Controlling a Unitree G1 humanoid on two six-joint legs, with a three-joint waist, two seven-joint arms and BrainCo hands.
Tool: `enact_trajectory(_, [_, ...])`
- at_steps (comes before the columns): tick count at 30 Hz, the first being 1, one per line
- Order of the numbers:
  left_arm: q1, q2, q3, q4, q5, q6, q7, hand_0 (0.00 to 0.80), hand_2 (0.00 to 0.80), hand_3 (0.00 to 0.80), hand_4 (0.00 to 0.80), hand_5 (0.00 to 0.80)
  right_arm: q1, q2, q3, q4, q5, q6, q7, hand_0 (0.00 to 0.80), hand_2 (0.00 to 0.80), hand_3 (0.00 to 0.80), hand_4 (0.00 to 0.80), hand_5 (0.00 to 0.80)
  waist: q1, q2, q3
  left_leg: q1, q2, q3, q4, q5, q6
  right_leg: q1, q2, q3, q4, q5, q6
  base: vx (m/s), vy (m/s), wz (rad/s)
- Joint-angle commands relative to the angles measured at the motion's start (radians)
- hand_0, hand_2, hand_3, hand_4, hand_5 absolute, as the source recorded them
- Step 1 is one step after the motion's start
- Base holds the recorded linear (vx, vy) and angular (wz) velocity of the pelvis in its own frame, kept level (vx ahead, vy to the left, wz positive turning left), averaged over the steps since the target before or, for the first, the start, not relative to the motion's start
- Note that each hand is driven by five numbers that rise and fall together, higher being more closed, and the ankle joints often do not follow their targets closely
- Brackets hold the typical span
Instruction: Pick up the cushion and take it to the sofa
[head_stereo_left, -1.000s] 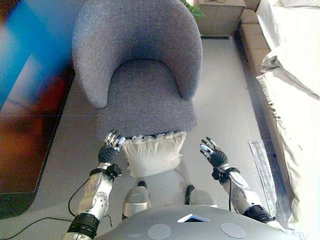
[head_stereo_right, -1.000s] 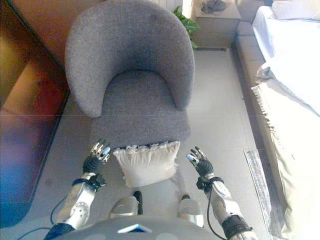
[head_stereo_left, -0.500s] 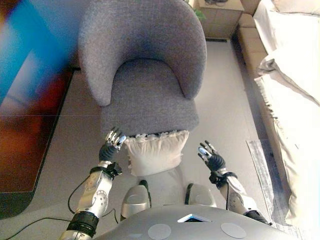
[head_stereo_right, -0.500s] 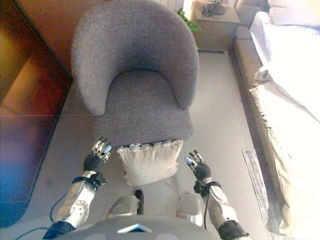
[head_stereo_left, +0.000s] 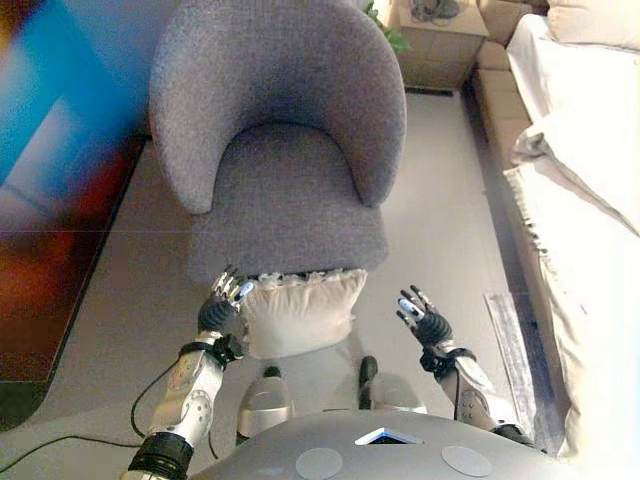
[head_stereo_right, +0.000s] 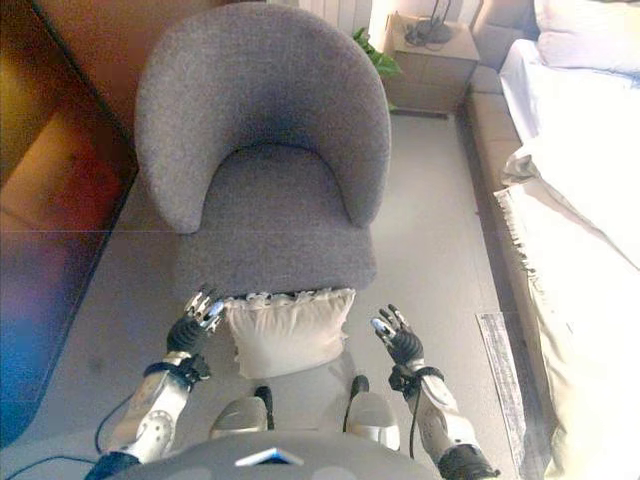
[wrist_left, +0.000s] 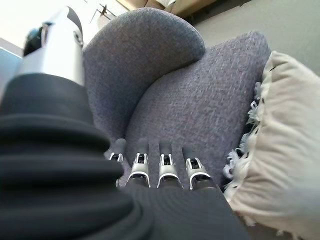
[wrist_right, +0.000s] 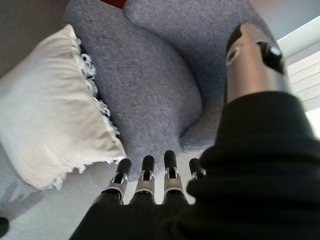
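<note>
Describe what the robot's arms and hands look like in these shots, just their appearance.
Both arms are silver-grey metal with rounded segments and a black band near the elbow. The left hand and right hand match: a dark ribbed cover over the back and wrist, silver fingers ending in dark rounded tips, and a thick silver thumb set apart from the row.

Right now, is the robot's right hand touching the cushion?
Apart. In the left eye view, bare floor shows between the right hand and the cushion.
</note>
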Motion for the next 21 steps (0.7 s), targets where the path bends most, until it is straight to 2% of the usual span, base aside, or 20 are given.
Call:
enact_trajectory(1, [-0.013,0.008,0.028,-0.043,0.041,-0.043,0.005,0.000,0.000,0.000,0.000,0.000,-0.007,-0.015,0.023,-0.066,-0.009,-0.020,0.014,0.000,0.000,0.000,0.000,0.000,-0.001,-0.004,-0.007,0.007,-0.023,0.018,0.004,0.033,0.047,-0.004,-0.039,0.029,0.050,0.016,0.033,0.045,-0.098,0.09])
enact_trajectory(5, [-0.014,0.005,0.022,-0.026,0.090,-0.054,0.034,0.000,0.000,0.000,0.000,0.000,-0.008,-0.028,0.022,-0.061,-0.030,-0.008,0.025,0.000,0.000,0.000,0.000,0.000,-0.006,0.004,-0.006,-0.003,0.001,0.026,0.013,0.045,0.025,0.004,-0.026,0.016,0.030,0.010,0.015,-0.001,-0.100,0.03])
enact_trajectory(8, [-0.030,0.001,0.006,0.001,0.128,-0.074,0.061,0.000,0.000,0.000,0.000,0.000,-0.043,-0.050,0.034,-0.052,-0.085,-0.007,0.019,0.000,0.000,0.000,0.000,0.000,-0.013,0.006,0.007,-0.044,0.015,0.024,0.104,0.032,0.008,-0.004,-0.018,0.022,0.025,0.010,-0.006,-0.061,-0.041,0.00])
enact_trajectory(9, [-0.033,0.002,0.000,0.006,0.148,-0.074,0.070,0.000,0.000,0.000,0.000,0.000,-0.055,-0.062,0.036,-0.050,-0.114,-0.007,0.007,0.000,0.000,0.000,0.000,0.000,-0.013,0.011,0.016,-0.068,0.018,0.011,0.155,0.057,-0.004,-0.001,-0.011,0.023,0.025,0.008,-0.017,-0.023,0.052,-0.01])
enact_trajectory(11, [-0.038,0.001,-0.008,0.029,0.148,-0.079,0.069,0.000,0.000,0.000,0.000,0.000,-0.069,-0.076,0.035,-0.036,-0.128,-0.014,-0.010,0.000,0.000,0.000,0.000,0.000,-0.012,0.027,0.022,-0.083,0.021,0.008,0.136,0.094,-0.014,0.002,-0.001,0.020,0.032,0.002,-0.018,-0.007,0.121,0.01])
enact_trajectory(12, [-0.048,-0.001,-0.012,0.045,0.147,-0.081,0.066,0.000,0.000,0.000,0.000,0.000,-0.079,-0.077,0.031,-0.022,-0.128,-0.023,-0.017,0.000,0.000,0.000,0.000,0.000,-0.011,0.039,0.023,-0.085,0.019,0.016,0.083,0.107,-0.012,0.000,0.000,0.014,0.039,-0.006,-0.014,-0.014,0.176,0.03])
enact_trajectory(14, [-0.081,-0.002,-0.019,0.082,0.171,-0.086,0.069,0.000,0.000,0.000,0.000,0.000,-0.097,-0.072,0.019,0.009,-0.105,-0.037,-0.029,0.000,0.000,0.000,0.000,0.000,-0.008,0.048,0.030,-0.111,0.016,0.013,0.066,0.131,-0.015,-0.004,-0.009,0.003,0.050,-0.016,-0.009,-0.049,0.182,0.02])
enact_trajectory(18, [-0.145,-0.009,-0.040,0.138,0.210,-0.089,0.063,0.000,0.000,0.000,0.000,0.000,-0.134,-0.038,-0.005,0.075,-0.137,-0.062,-0.072,0.000,0.000,0.000,0.000,0.000,-0.007,0.052,0.043,-0.099,-0.011,0.044,0.031,0.098,0.014,-0.036,-0.061,-0.050,0.115,-0.018,0.020,-0.035,0.150,0.09])
enact_trajectory(21, [-0.176,-0.005,-0.046,0.169,0.214,-0.106,0.060,0.000,0.000,0.000,0.000,0.000,-0.156,-0.030,0.005,0.095,-0.179,-0.078,-0.100,0.000,0.000,0.000,0.000,0.000,-0.001,0.048,0.070,-0.122,-0.018,0.064,0.081,0.066,0.035,-0.082,-0.104,-0.048,0.211,-0.001,0.026,-0.028,0.081,0.07])
